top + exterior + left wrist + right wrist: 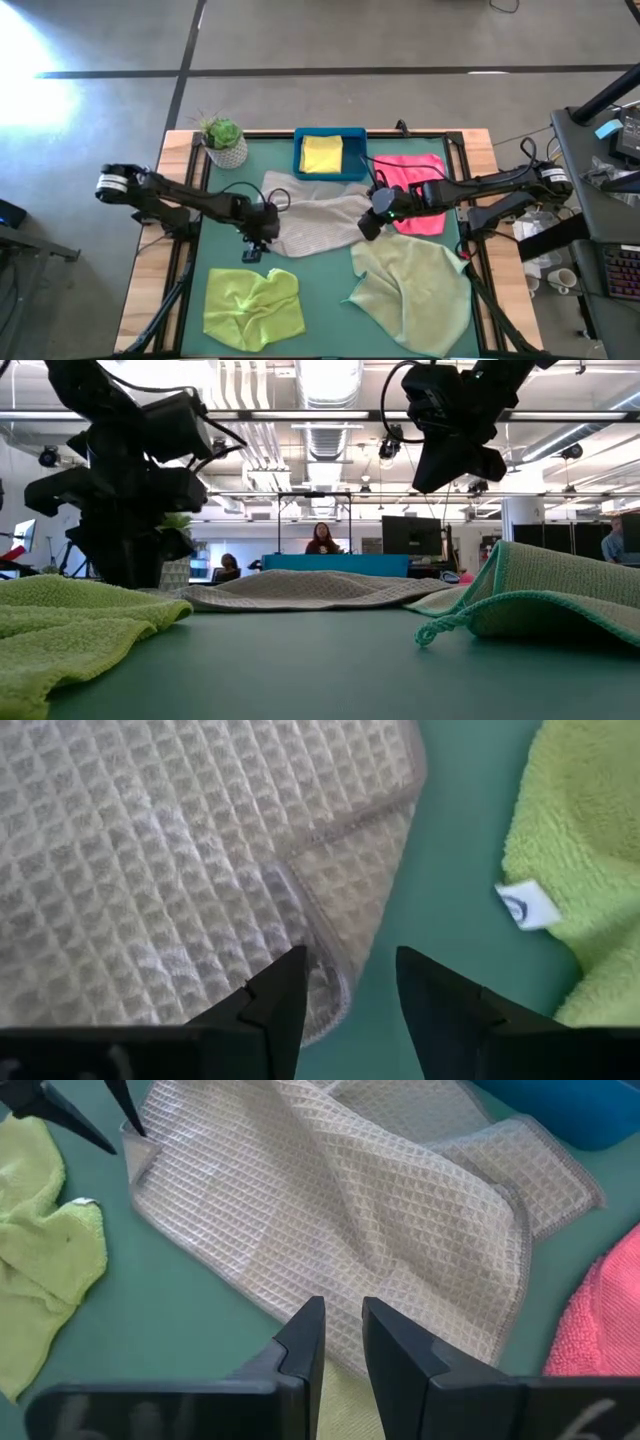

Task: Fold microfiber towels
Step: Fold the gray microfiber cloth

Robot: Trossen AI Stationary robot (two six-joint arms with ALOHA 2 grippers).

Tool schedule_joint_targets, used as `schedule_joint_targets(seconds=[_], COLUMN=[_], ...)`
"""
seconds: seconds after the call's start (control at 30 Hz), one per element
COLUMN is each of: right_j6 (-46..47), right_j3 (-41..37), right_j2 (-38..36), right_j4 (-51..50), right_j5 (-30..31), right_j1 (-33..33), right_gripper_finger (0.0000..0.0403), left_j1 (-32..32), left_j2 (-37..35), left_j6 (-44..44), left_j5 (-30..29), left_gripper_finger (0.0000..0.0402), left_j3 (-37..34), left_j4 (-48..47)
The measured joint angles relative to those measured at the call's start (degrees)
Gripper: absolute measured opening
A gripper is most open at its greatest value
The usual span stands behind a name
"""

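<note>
Crumpled lime green towel [253, 308] and sage green towel [415, 292] lie unfolded in front; both grippers, left gripper [254, 246] unclenched and empty and right gripper nearly closed, hover over the half-spread grey towel [315, 222]; only the yellow towel [322, 154] looks folded.

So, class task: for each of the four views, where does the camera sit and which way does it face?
High: overhead, straight down on the table, both arms showing.
Low: table height, level toward the room; both arms hang in.
Left wrist: over the grey towel corner, left gripper open.
Right wrist: over the towel's other edge, right gripper nearly closed.
Shared: every view shows the grey towel.
</note>
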Motion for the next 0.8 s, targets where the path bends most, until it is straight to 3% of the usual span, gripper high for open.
schedule_joint_targets(seconds=[0.8], right_j6=[0.2], right_j3=[-1.0], right_j2=[0.0], right_j4=[0.0], right_j5=[-0.2], right_j1=[0.4], right_gripper_finger=[0.0063], left_j1=[-1.6], left_j2=[2.8], left_j6=[-3.8], left_j5=[0.3], left_gripper_finger=[0.0141], left_j3=[1.8], left_j4=[4.8])
